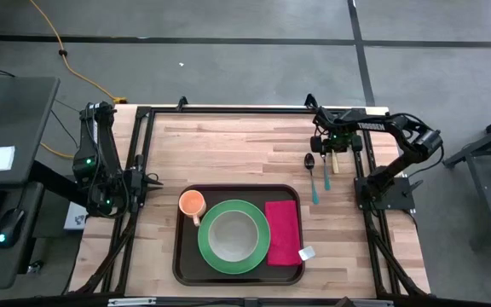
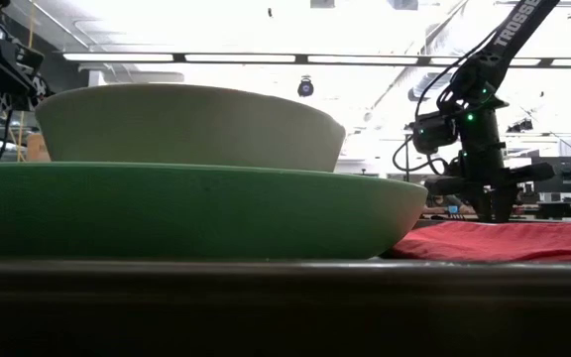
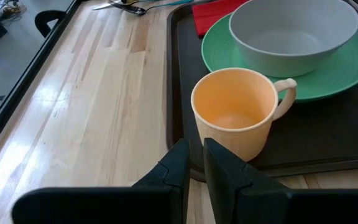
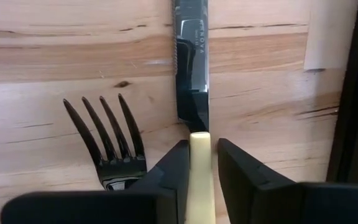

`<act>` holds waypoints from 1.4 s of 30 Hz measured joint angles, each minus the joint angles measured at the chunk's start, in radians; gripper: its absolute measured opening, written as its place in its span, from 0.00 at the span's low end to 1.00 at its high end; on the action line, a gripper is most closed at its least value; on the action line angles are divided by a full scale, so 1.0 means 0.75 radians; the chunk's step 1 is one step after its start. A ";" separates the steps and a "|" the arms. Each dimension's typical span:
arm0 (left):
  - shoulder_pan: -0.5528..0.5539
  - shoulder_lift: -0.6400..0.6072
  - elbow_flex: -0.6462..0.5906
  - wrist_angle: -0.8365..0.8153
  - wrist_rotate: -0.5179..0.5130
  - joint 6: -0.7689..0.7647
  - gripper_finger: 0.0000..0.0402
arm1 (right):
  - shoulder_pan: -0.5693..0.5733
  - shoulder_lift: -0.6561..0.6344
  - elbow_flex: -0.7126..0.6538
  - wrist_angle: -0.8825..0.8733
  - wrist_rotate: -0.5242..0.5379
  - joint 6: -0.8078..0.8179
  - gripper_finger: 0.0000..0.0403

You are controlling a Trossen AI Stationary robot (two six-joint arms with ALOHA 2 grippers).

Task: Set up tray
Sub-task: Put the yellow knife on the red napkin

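Right wrist view gives me the right gripper [image 4: 199, 163] clamped on the knife [image 4: 192, 68] handle, beyond the tray [image 1: 182, 264]; my left gripper [image 3: 195, 163], nearly closed and empty, waits near the orange cup.

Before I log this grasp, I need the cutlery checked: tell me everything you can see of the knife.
The knife lies flat on the bare wooden table, outside the tray, on the right arm's side. Its blade is shiny metal with small lettering stamped in it; its handle is pale cream. The right gripper is down over it, jaws on either side of the handle where it meets the blade. A dark fork lies beside it, apart.
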 joint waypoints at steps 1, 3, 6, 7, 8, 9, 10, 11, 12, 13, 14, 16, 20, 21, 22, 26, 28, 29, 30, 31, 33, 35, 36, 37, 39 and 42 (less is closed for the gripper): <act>0.000 0.000 0.000 0.000 0.000 0.000 0.20 | 0.000 0.000 0.000 0.000 0.002 0.001 0.15; 0.000 0.000 0.000 0.000 0.000 0.000 0.20 | 0.000 0.000 -0.001 -0.001 0.008 0.001 0.13; 0.000 0.000 0.000 0.000 0.001 0.000 0.20 | -0.001 0.000 -0.002 -0.001 0.012 0.001 0.11; 0.000 0.000 0.000 0.000 0.001 0.000 0.20 | -0.001 0.000 -0.002 -0.002 0.014 0.000 0.10; 0.000 0.000 0.000 0.000 0.001 0.000 0.20 | -0.001 0.000 -0.002 -0.002 0.016 0.000 0.09; 0.000 0.000 0.000 0.000 0.001 0.000 0.20 | -0.001 0.000 -0.002 -0.002 0.018 0.000 0.08; 0.000 0.000 0.000 0.000 0.001 0.000 0.20 | -0.001 0.000 -0.002 -0.002 0.018 0.000 0.07; 0.000 0.000 0.000 0.000 0.001 0.000 0.20 | -0.001 0.000 -0.002 -0.002 0.019 -0.002 0.06; 0.000 0.000 0.000 0.000 0.001 0.000 0.20 | -0.001 0.000 -0.002 -0.002 0.019 -0.002 0.06; 0.000 0.000 0.000 0.000 0.001 0.000 0.20 | -0.001 0.000 -0.002 -0.002 0.019 -0.003 0.06; 0.000 0.000 0.000 0.000 0.001 0.000 0.20 | -0.001 0.000 -0.002 -0.002 0.019 -0.003 0.06; 0.000 0.000 0.000 0.000 0.001 0.000 0.20 | -0.001 0.000 -0.002 -0.002 0.020 -0.003 0.06; 0.000 0.000 0.000 0.000 0.000 0.000 0.20 | -0.001 0.000 -0.002 -0.002 0.019 -0.003 0.06; 0.000 0.000 0.000 0.000 0.000 0.000 0.20 | -0.001 0.000 -0.002 -0.002 0.019 -0.003 0.06; 0.000 0.000 0.000 0.000 0.000 -0.001 0.20 | -0.001 0.000 -0.001 -0.002 0.019 -0.003 0.05; 0.000 0.000 0.000 0.000 0.000 -0.002 0.20 | -0.001 0.000 -0.001 -0.004 0.016 -0.003 0.06; 0.000 0.000 0.000 0.000 0.000 -0.002 0.20 | -0.001 -0.005 -0.001 -0.011 0.013 -0.003 0.06; 0.000 0.000 0.000 0.001 0.000 -0.003 0.20 | -0.001 -0.012 -0.003 -0.019 0.013 -0.002 0.06; 0.000 0.000 0.000 0.001 0.000 -0.003 0.20 | -0.001 -0.020 -0.004 -0.025 0.020 -0.002 0.06; 0.000 0.000 0.000 0.001 0.000 -0.003 0.20 | -0.002 -0.031 -0.005 -0.033 0.027 -0.002 0.06; 0.000 0.000 -0.001 0.001 0.000 -0.003 0.20 | -0.003 -0.060 -0.005 -0.053 0.034 -0.002 0.05; 0.000 0.000 0.000 0.001 0.000 -0.003 0.20 | -0.002 -0.083 -0.005 -0.069 0.031 0.000 0.05; 0.000 0.000 0.000 0.001 0.000 -0.003 0.20 | -0.002 -0.096 -0.005 -0.076 0.027 0.000 0.05; 0.000 0.000 0.000 0.001 0.000 -0.003 0.20 | -0.002 -0.111 -0.005 -0.088 0.020 0.005 0.06; 0.000 0.000 0.000 0.001 -0.001 -0.003 0.20 | -0.002 -0.140 -0.005 -0.112 0.002 0.030 0.07; 0.000 0.000 0.000 0.001 -0.001 -0.003 0.20 | -0.001 -0.185 -0.004 -0.143 -0.020 0.037 0.07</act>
